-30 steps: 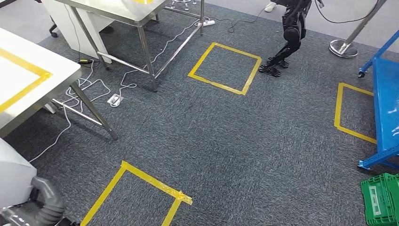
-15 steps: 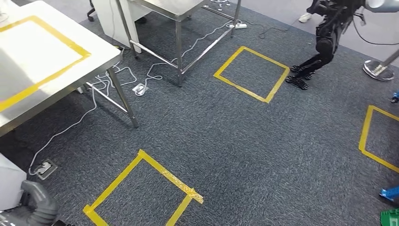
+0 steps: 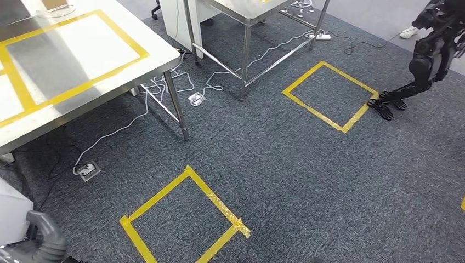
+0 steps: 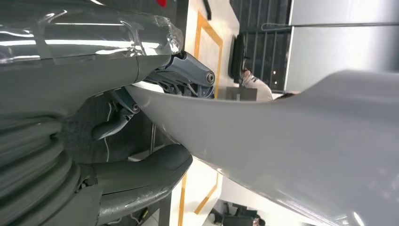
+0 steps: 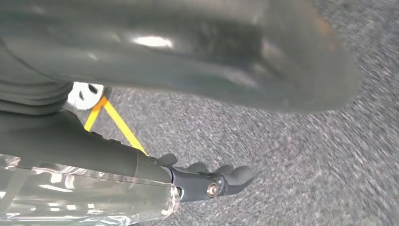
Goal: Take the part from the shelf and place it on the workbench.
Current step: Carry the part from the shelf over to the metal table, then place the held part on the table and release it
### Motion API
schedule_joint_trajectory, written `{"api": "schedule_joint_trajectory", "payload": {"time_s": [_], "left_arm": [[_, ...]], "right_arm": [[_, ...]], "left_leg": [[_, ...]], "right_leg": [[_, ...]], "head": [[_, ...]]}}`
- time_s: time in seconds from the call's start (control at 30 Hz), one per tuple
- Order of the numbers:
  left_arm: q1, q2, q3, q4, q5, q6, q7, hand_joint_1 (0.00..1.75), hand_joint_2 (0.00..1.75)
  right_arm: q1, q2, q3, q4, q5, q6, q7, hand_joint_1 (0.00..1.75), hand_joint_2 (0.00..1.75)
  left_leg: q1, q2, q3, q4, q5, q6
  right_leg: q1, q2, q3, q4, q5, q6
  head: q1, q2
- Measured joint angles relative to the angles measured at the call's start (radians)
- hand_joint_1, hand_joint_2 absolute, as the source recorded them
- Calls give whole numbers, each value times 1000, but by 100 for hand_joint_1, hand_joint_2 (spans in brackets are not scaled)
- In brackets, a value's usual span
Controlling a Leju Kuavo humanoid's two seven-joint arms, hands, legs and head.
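Head view looks down on the dark grey carpet [image 3: 307,175], and along the far left stands my table [image 3: 82,55], white-topped on steel legs, its surface marked with yellow tape lines. Beyond it a second steel table [image 3: 249,13] stands over loose white cables [image 3: 164,90] that trail across the floor to a socket box [image 3: 88,170]. Two yellow tape squares mark the carpet: one close in front of me [image 3: 183,219], another farther off [image 3: 332,96]. Just beside that farther square, at the right edge, are the dark legs and feet of another robot [image 3: 422,71]. In the left wrist view my left hand [image 4: 155,99] is clamped on the part [image 4: 291,150], a broad, smooth grey curved piece: dark fingers [image 4: 188,75] lie on one face and the thick thumb [image 4: 141,176] lies against the other. Behind the part, yellow tape on a pale surface shows in that view. In the right wrist view my right hand [image 5: 207,181] hangs above the carpet with its fingers curled in and nothing in them.
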Motion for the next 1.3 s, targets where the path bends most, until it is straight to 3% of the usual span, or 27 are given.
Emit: {"api": "schedule_joint_trajectory", "payload": {"time_s": [0.03,0.07,0.1,0.13,0.2,0.27,0.33,0.4,0.5,0.53,0.57,0.6,0.63,0.7,0.73,0.8,0.87,0.9,0.93,1.0,1.03,1.1,1.13,1.2,1.23,1.3], "left_arm": [[1,0,1,0,1,0,0,175,175],[2,1,2,0,2,0,0,175,175],[4,1,4,0,3,0,0,175,175],[5,1,6,0,4,0,0,175,175],[6,1,8,-1,6,0,0,175,175],[7,1,10,-3,7,0,0,175,175],[7,2,12,-5,8,0,0,175,175],[7,2,14,-6,11,0,0,175,175],[7,2,15,-9,19,0,0,175,175],[7,2,15,-10,23,-1,0,175,175],[7,2,16,-10,28,-1,0,175,175],[7,2,16,-10,31,-1,0,175,175],[7,3,16,-10,34,-1,0,175,175],[7,3,17,-12,36,-1,0,175,175],[7,3,17,-12,36,-1,0,175,175],[8,3,19,-13,37,-1,0,175,175],[10,3,20,-15,37,-1,0,175,175],[12,3,21,-17,37,-1,0,175,175],[12,3,22,-18,37,-1,0,175,175],[12,4,22,-20,37,-1,0,175,175],[11,4,22,-20,37,-1,0,175,175],[12,5,23,-19,37,-1,0,175,175],[12,5,23,-19,37,-1,0,175,175],[12,6,25,-19,37,-1,0,175,175],[12,6,25,-19,37,-1,0,175,175],[12,7,26,-20,36,-1,0,175,175]], "right_arm": [[3,0,0,0,0,0,1,0,0],[5,1,0,0,0,0,2,0,0],[5,2,0,0,0,0,2,0,0],[4,3,0,0,0,0,2,0,0],[2,4,1,0,0,0,2,0,0],[0,4,1,0,0,1,4,0,0],[-1,5,1,0,0,2,5,0,0],[-2,5,1,1,0,3,6,0,0],[1,7,1,4,0,4,7,0,0],[3,7,1,4,0,5,7,0,0],[4,7,1,4,0,5,8,0,0],[4,7,1,4,0,6,8,0,0],[3,7,1,4,0,6,8,0,0],[0,7,1,4,0,7,8,0,0],[-1,7,1,4,0,7,8,0,0],[-2,7,1,4,0,8,8,0,0],[-5,8,1,5,0,8,8,0,0],[-7,9,1,5,0,8,8,0,0],[-8,10,1,5,0,8,8,0,0],[-7,11,1,6,0,8,8,0,0],[-5,10,1,6,0,9,8,0,0],[0,10,1,6,0,9,8,0,0],[1,11,1,7,0,9,8,0,0],[0,12,1,7,0,10,8,0,0],[-1,13,1,8,0,11,8,0,0],[-3,13,1,8,0,12,8,0,0]], "left_leg": [[4,0,-19,50,-20,-6],[8,0,-25,72,-21,-13],[11,2,-11,58,-5,-19],[14,12,21,7,25,-24],[13,62,93,-113,66,-28],[8,90,120,-165,71,-11],[3,68,115,-166,74,12],[3,42,110,-167,81,26],[2,2,102,-168,90,41],[0,-13,101,-168,92,44],[-2,-28,100,-168,93,45],[-4,-43,99,-168,95,46],[-6,-57,100,-168,97,47],[-8,-80,99,-168,100,44],[-7,-90,97,-167,103,42],[-3,-109,89,-167,110,31],[-1,-123,81,-171,117,18],[-3,-112,77,-169,116,15],[-6,-86,71,-160,105,12],[-6,-21,38,-87,47,6],[-3,-4,13,-28,11,1],[4,-2,-25,72,-31,-10],[6,-1,-20,76,-23,-15],[11,20,45,-21,32,-22],[9,48,83,-85,52,-23],[4,86,126,-163,68,-9]], "right_leg": [[-1,-15,-2,1,0,1],[-2,-29,-3,3,-1,2],[-5,-41,-4,6,-2,5],[-7,-52,-5,11,-5,10],[-9,-69,-7,28,-16,25],[-5,-85,-9,42,-25,38],[-6,-102,-8,46,-28,43],[-12,-82,-15,70,-53,52],[-17,-22,-79,236,-154,60],[-17,-15,-104,297,-178,58],[-17,-12,-118,331,-183,54],[-16,-9,-117,327,-167,48],[-14,-4,-100,285,-134,40],[-9,30,-45,150,-60,21],[-6,48,-24,97,-40,14],[-3,65,-9,55,-32,8],[-4,52,-8,43,-27,10],[-6,43,-7,34,-21,12],[-9,35,-6,23,-14,13],[-11,14,-6,10,-4,12],[-11,2,-8,8,-2,10],[-11,-25,-12,11,-1,10],[-11,-37,-13,13,-2,12],[-13,-57,-14,22,-7,19],[-12,-65,-14,28,-11,25],[-9,-77,-15,41,-19,37]], "head": [[-4,0],[-8,0],[-12,0],[-15,0],[-27,0],[-33,0],[-27,0],[-22,0],[-14,0],[-11,0],[-9,0],[-6,0],[-4,0],[-1,0],[0,0],[2,0],[6,0],[6,0],[1,0],[-13,0],[-21,0],[-30,0],[-34,0],[-41,0],[-45,0],[-48,0]]}}
